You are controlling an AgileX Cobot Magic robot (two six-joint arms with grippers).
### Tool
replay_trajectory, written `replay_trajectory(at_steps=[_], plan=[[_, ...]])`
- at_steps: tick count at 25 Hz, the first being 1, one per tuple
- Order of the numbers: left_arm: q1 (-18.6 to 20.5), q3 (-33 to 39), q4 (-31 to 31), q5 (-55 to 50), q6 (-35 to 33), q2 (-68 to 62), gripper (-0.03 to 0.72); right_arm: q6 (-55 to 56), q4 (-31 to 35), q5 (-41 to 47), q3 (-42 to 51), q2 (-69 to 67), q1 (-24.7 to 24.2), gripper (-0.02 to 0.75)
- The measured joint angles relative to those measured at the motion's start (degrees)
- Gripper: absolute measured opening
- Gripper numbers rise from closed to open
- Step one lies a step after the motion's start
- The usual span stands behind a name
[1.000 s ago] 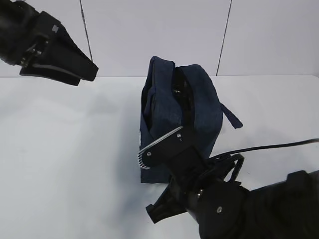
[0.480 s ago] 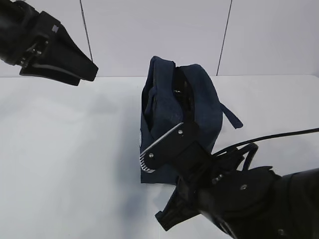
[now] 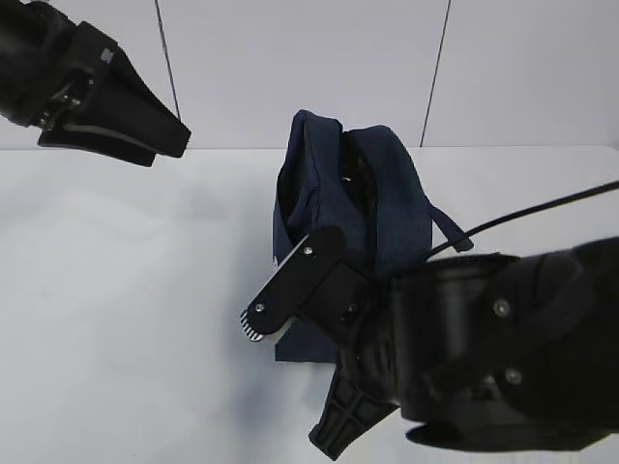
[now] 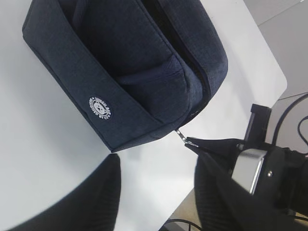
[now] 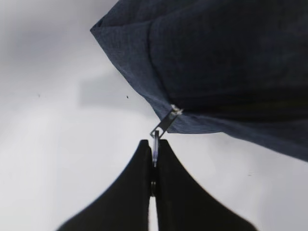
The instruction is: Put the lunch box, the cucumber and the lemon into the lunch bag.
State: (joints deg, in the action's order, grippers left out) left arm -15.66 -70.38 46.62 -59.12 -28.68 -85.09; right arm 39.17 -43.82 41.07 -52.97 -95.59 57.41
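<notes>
The dark navy lunch bag (image 3: 387,208) stands upright mid-table, its top zipper gaping onto a dark inside. It also fills the top of the left wrist view (image 4: 120,62). My right gripper (image 5: 154,144) is shut on the silver ring pull (image 5: 155,137) at the bag's lower end corner; its tip shows in the left wrist view (image 4: 192,142). In the exterior view the right arm (image 3: 464,358) covers the bag's near end. My left gripper (image 4: 154,192) is open and empty, held high at the far left (image 3: 164,140). The lunch box, cucumber and lemon are out of view.
A loose handle strap (image 3: 447,227) hangs off the bag's right side. A black cable (image 3: 542,208) runs from the right arm across the right of the white table (image 3: 126,290). The table's edge (image 4: 269,57) lies close behind the bag in the left wrist view.
My right arm has risen a little and turned in front of the bag, still holding the ring pull. The bag has barely shifted. The left arm has not moved.
</notes>
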Motion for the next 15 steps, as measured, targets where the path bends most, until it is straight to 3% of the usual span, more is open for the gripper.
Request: replay_trajectory(at_steps=[6,15], plan=[[0.0,0.0,0.0,0.0,0.0,0.0,0.362,-16.61,6.56,8.29,-8.34,0.0,-0.33,0.008],[0.0,0.0,0.0,-1.26,0.0,0.0,0.362,-36.32,19.33,12.57,-16.6,0.0,-4.99,0.008]])
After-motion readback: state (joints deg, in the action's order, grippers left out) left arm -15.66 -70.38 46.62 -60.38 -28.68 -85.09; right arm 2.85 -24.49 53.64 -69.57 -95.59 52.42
